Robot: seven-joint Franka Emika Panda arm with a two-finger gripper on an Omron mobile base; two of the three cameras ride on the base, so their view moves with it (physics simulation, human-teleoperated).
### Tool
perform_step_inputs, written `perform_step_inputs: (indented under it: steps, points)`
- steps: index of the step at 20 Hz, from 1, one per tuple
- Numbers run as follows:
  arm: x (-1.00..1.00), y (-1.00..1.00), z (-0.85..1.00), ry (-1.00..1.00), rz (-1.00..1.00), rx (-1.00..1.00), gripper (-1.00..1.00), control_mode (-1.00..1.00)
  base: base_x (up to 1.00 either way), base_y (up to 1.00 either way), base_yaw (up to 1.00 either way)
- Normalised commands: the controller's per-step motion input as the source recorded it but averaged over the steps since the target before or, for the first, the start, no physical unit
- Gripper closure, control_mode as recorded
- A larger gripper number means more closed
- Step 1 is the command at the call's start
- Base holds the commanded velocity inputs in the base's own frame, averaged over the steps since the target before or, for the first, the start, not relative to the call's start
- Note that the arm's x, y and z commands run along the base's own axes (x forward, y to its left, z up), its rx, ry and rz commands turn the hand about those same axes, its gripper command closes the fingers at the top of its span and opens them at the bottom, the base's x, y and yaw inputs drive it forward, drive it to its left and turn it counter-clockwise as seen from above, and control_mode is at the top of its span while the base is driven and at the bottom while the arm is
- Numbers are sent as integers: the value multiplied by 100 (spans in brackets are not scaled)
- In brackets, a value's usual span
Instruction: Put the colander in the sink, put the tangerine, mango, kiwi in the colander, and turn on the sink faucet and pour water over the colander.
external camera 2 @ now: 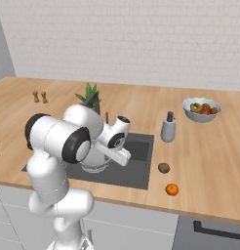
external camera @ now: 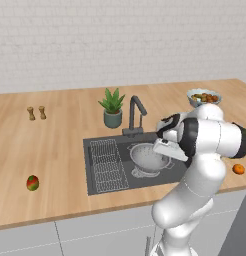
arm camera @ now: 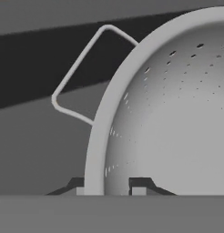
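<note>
- Colander (external camera: 148, 158) sits inside the sink (external camera: 95, 187), upright, to the right of the wire grid rack (external camera: 108, 165) that lies in the basin's left half.
- Colander bowl has no fruit in it; the hand view shows bare perforated wall and one wire side handle (arm camera: 77, 77).
- Hand (arm camera: 112, 184) is open over the colander rim: one fingertip outside the wall, one inside, rim between them.
- In both base views the hand is visible, low over the sink.
- Sink faucet (external camera: 136, 114) stands at the sink's back edge, spout hooked toward the basin.
- Fruit bowl (external camera 2: 201, 109) on the desk (external camera: 55, 145), back right, well apart from the sink; it holds several orange and yellow fruits, count not readable.
- Mango (external camera: 32, 183): one, on the desk left of the sink, near the front edge.
- Kiwi (external camera 2: 164, 168): one, on the desk just right of the sink.
- Tangerine (external camera 2: 172, 189): one, near the kiwi, closer to the front edge.
- Soap pump bottle (external camera 2: 168, 128): one, just beside the sink's right back corner.
- Potted plant (external camera: 112, 107): one, just left of the faucet.
- Two small shakers (external camera: 36, 113), side by side, back left of the desk.
</note>
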Motion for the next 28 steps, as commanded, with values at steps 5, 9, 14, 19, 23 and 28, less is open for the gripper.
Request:
perform_step_inputs:
  steps: [5, 9, 14, 19, 23, 28]
  points:
    - [20, 24, -37, 0, 0, 3, 100, -100, 0, 0, 0]
    - [24, 19, -40, 0, 0, 6, 100, -100, 0, 0, 0]
    - [37, 13, -40, 0, -1, 2, 100, -100, 0, 0, 0]
    - [38, 0, -33, 0, -1, 0, 100, -100, 0, 0, 0]
    - [36, 0, -28, 0, -3, 0, 100, -100, 0, 0, 0]
    - [21, 0, -35, 0, -2, 0, 100, -100, 0, 0, 0]
